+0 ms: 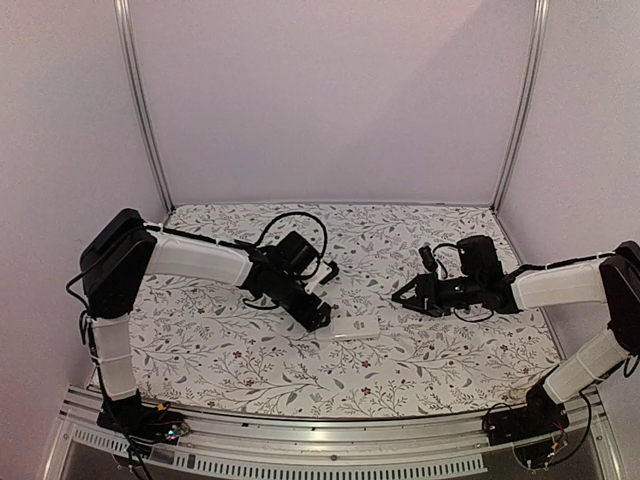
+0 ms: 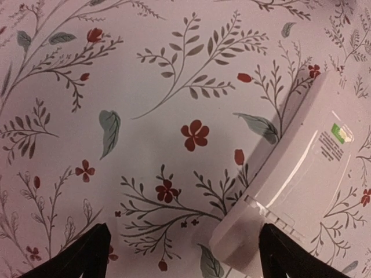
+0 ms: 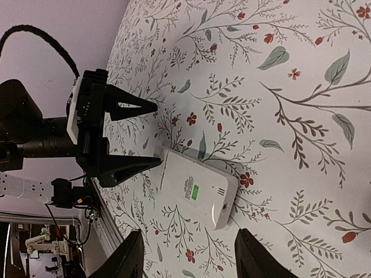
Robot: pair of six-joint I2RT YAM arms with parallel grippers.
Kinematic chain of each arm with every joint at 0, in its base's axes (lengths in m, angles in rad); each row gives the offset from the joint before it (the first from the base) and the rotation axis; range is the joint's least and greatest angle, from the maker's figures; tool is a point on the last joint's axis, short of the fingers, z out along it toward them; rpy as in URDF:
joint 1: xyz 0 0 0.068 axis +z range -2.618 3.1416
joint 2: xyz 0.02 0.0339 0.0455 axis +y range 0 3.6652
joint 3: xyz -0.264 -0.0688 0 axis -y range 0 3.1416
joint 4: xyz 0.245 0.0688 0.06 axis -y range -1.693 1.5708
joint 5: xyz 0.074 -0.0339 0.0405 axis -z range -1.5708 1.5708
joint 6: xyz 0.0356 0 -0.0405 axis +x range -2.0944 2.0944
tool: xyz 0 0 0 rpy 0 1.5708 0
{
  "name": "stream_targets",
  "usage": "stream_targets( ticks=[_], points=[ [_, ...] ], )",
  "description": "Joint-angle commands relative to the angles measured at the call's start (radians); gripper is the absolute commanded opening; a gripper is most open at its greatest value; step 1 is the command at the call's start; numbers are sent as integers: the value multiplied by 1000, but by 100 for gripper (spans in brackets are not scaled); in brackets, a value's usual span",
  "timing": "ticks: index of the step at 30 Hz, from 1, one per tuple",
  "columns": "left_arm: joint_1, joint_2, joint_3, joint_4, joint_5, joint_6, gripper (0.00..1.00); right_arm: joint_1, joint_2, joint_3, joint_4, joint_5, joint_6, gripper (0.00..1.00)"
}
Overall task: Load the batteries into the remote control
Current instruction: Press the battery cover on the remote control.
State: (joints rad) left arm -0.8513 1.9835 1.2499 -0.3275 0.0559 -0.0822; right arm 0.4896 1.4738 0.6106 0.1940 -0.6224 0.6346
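Observation:
The white remote control (image 1: 357, 328) lies flat on the floral tablecloth, back side up, showing a printed label with a green sticker (image 3: 197, 188). My left gripper (image 1: 320, 318) is open and low over the cloth at the remote's left end. In the left wrist view the remote's end (image 2: 307, 174) lies next to the right finger (image 2: 278, 249), with bare cloth between the jaws. My right gripper (image 1: 400, 297) is open and empty, apart from the remote on its left, and looks at it (image 3: 190, 243). No batteries show in any view.
The floral cloth (image 1: 250, 370) covers the whole table. A metal rail (image 1: 320, 440) runs along the near edge. Plain walls with metal posts (image 1: 145, 110) close off the back and sides. Black cables (image 1: 300, 225) loop over the left arm.

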Motion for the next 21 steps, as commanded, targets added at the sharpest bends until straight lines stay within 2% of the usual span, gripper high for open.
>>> stream_targets(
  ticks=[1,6,9,16,21],
  points=[
    [-5,-1,2,-51,-18,11,91,-8,8,23,-12,-6,-14,54],
    [0,-103,33,-72,-52,-32,92,-8,31,37,-11,-28,-16,52],
    [-1,-165,20,-57,-36,-91,88,-7,53,52,-11,-41,-16,50],
    [-22,-210,-95,11,23,-260,60,4,131,106,-22,-62,-11,45],
    [-57,-199,-163,43,20,-340,48,38,182,141,-51,-72,-26,43]
  ],
)
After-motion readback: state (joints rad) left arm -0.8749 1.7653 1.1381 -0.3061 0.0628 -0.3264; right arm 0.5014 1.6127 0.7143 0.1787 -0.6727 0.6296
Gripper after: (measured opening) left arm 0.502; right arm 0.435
